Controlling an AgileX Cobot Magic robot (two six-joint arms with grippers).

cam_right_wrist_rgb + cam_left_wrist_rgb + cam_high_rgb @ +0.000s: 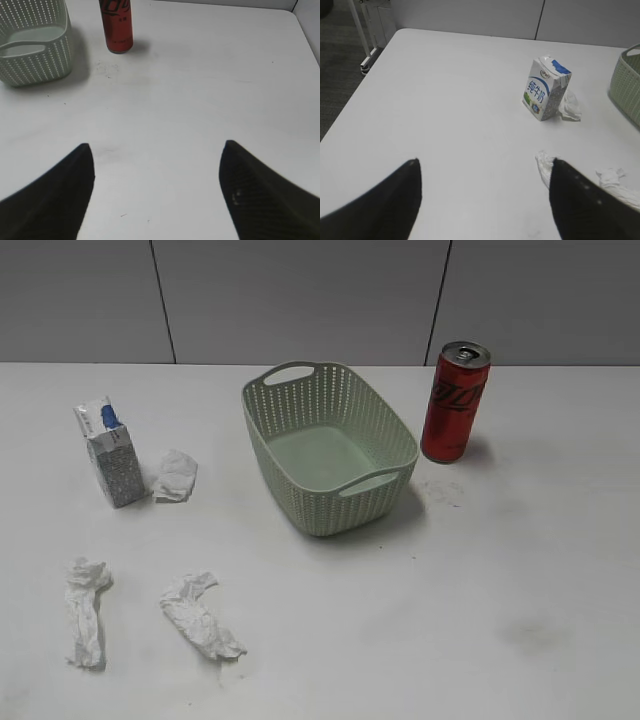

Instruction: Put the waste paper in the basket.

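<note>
Both pincers hang spread, left pincer [482,200] and right pincer [157,192], gripping nothing. Three paper wads lie on the desk [520,570] at eight o'clock from the basket [328,445]; one wad [176,476] touches the milk carton [110,452], so a careless grab may topple it.

Left pincer [482,200] and right pincer [157,195] both hang spread wide, holding nothing.
</note>
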